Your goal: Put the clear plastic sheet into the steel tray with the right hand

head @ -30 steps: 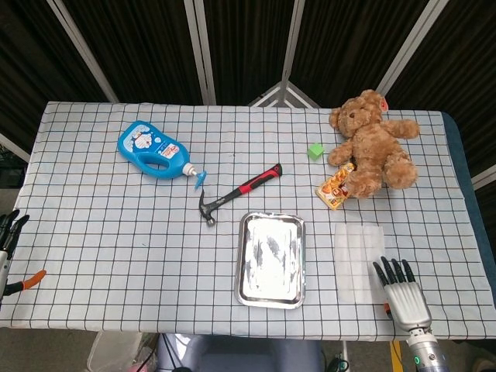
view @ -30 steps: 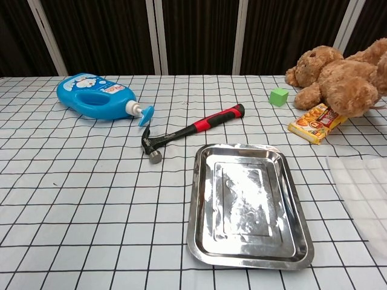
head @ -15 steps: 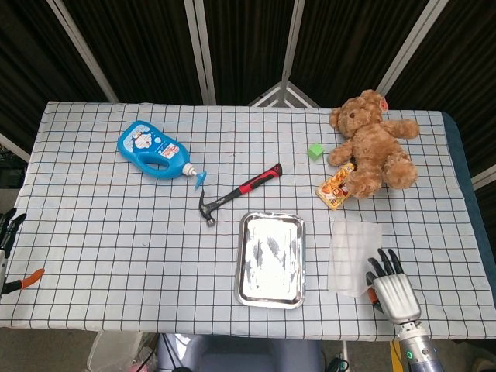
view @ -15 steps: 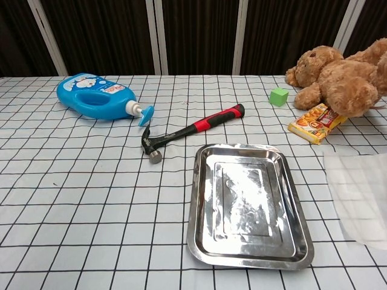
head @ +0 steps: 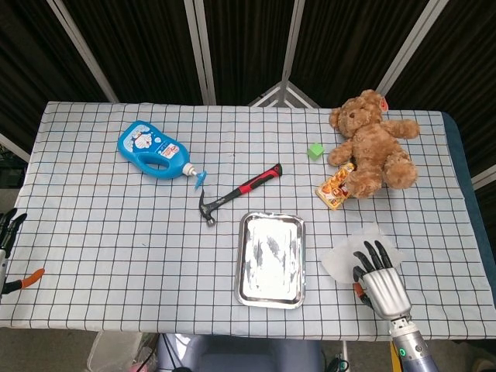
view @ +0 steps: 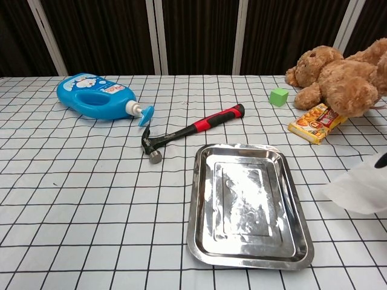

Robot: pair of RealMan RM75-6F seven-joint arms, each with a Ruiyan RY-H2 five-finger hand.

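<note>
We start w/ the table [head: 93,232] in its checked cloth, then the teddy bear [head: 372,147] at the far right, nothing to do w/ the job. The steel tray [head: 270,259] sits near the front edge, approx centre, and it's bare inside: no sheet in it yet, so the main step is left to do. Just right of it, apart from the rim, the clear plastic sheet [head: 361,252] looks crumpled and partly raised off the cloth; in the chest view its bunched edge [view: 361,188] stands up near the frame's right side. Our right hand [head: 378,280] is at the sheet's near edge, fingers [head: 370,256] laid over it and reaching forward; probably a grip is forming, but we can't tell if it's truly pinched or only pressed. So we judge pickup is underway, w/ carry leftward and release over the tray remaining. Left hand [head: 8,232] barely shows at the table's left edge; it's open and empty.
</note>
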